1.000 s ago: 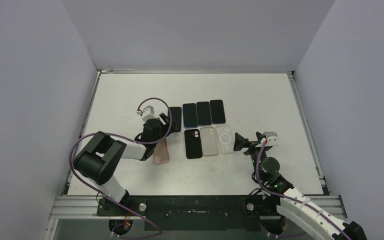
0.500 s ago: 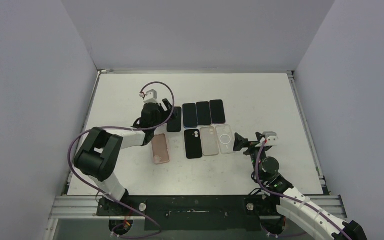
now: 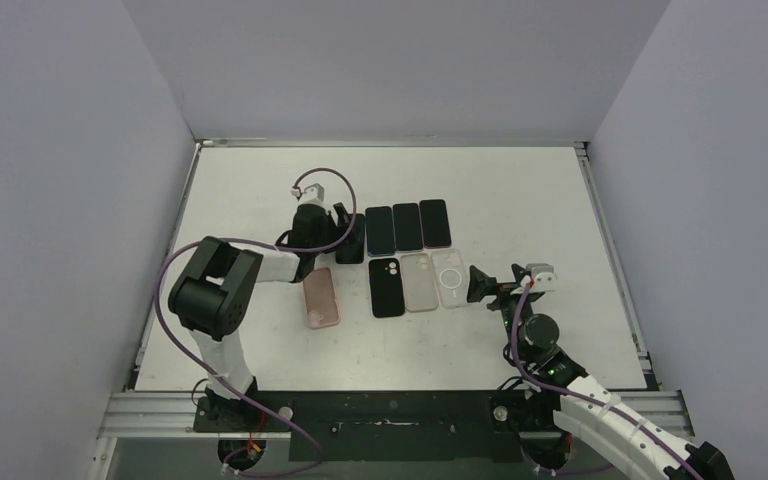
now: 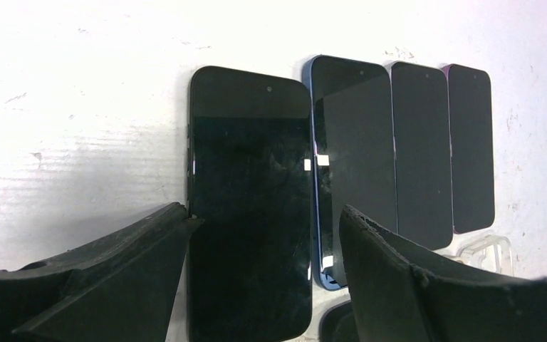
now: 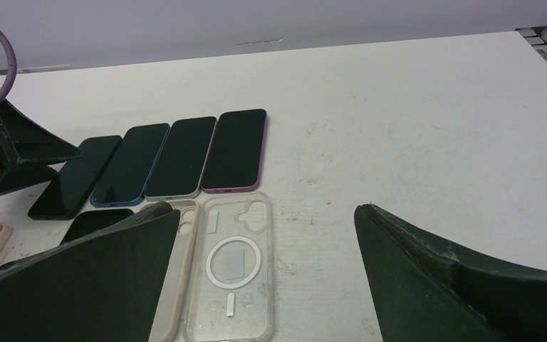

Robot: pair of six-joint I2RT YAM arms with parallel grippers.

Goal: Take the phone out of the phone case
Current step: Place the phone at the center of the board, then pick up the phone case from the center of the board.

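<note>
Position: the left hand (image 4: 265, 214) hangs over the black phone (image 4: 249, 178) at the left end of the back row. Its jaws are well parted and hold nothing. One finger sits off the phone's outer edge. The other sits over the blue phone (image 4: 352, 164), which lies just beside it.

The black phone lies bare and flat on the desk (image 3: 520, 190), screen up. The pink phone case (image 3: 321, 298) lies apart from it, in the front row, at the left of the black case (image 3: 386, 287), the beige case (image 3: 418, 281) and the clear case (image 5: 235, 267). Extraction therefore appears complete for this pair.

The right hand (image 5: 261, 208) rests fully spread and empty, near the clear case.

Hazards:
- Descent at this alignment could land a finger on the blue phone and shift the row.
- Closing could pinch both phones together.
- Smooth glass offers little grip, so a lifted phone may slip.
</note>
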